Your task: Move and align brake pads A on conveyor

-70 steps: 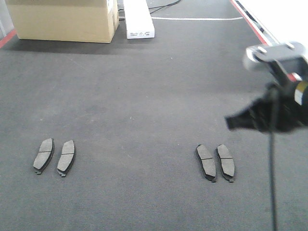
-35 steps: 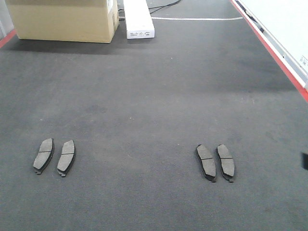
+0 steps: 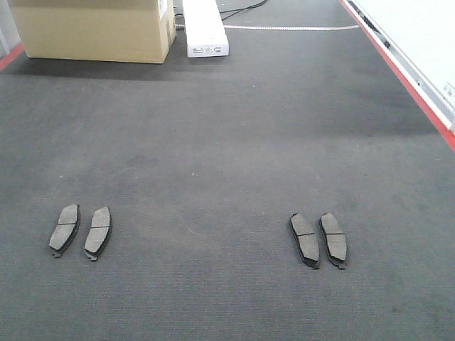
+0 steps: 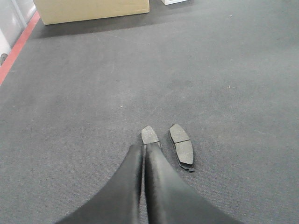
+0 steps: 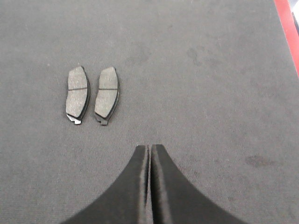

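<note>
A: Pads, count and place?
B: Four on the belt [image 3: 227, 142]: left pair [image 3: 79, 231] near the left edge, right pair [image 3: 318, 239] toward the right, all flat.
A: Grippers?
B: Left gripper [image 4: 144, 154] pressed together, tips over one pad; right gripper [image 5: 150, 154] pressed together, holding nothing, near its pair.
A: Far end?
B: Cardboard box [image 3: 92, 28], white case [image 3: 204, 28]

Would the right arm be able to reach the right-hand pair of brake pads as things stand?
Probably yes: the right gripper, jaws shut and empty, hangs above bare conveyor with the pair of brake pads just ahead and nothing between.
</note>
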`<state>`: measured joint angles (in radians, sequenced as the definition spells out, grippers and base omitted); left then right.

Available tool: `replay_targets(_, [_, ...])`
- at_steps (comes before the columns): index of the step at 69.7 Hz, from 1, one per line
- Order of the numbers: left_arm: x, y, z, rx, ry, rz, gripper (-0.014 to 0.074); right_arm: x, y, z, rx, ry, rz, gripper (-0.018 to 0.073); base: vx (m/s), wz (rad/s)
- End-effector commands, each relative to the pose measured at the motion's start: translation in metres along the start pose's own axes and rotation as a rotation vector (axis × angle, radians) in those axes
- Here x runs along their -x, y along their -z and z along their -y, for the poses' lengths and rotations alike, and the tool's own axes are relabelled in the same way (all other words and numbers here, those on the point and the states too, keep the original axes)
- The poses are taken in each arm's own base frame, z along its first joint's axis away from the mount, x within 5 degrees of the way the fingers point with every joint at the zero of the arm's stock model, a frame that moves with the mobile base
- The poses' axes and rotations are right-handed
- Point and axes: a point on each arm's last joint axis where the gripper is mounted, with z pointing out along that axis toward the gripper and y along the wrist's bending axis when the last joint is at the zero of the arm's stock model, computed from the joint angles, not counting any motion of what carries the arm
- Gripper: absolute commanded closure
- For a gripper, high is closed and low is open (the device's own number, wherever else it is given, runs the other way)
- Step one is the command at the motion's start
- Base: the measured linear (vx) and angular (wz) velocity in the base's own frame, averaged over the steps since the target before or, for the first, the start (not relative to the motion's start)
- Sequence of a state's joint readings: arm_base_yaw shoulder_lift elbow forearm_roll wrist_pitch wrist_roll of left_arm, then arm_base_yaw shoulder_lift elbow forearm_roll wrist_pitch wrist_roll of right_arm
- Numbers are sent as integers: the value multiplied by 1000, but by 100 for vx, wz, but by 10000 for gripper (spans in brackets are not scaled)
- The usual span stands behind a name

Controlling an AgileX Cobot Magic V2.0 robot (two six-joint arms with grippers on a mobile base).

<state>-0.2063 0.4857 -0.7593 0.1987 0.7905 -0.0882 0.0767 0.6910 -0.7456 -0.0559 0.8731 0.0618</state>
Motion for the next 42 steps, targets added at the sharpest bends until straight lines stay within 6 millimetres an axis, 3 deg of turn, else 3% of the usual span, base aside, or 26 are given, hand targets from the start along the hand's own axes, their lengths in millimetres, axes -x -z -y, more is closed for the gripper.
replay_targets(1, [12, 3, -1, 1, -4, 85, 602, 10, 5, 2, -13, 12, 73, 566, 0, 0])
replay_targets(42, [12, 3, -1, 1, -5, 85, 602, 10, 5, 2, -13, 12, 73, 566, 0, 0])
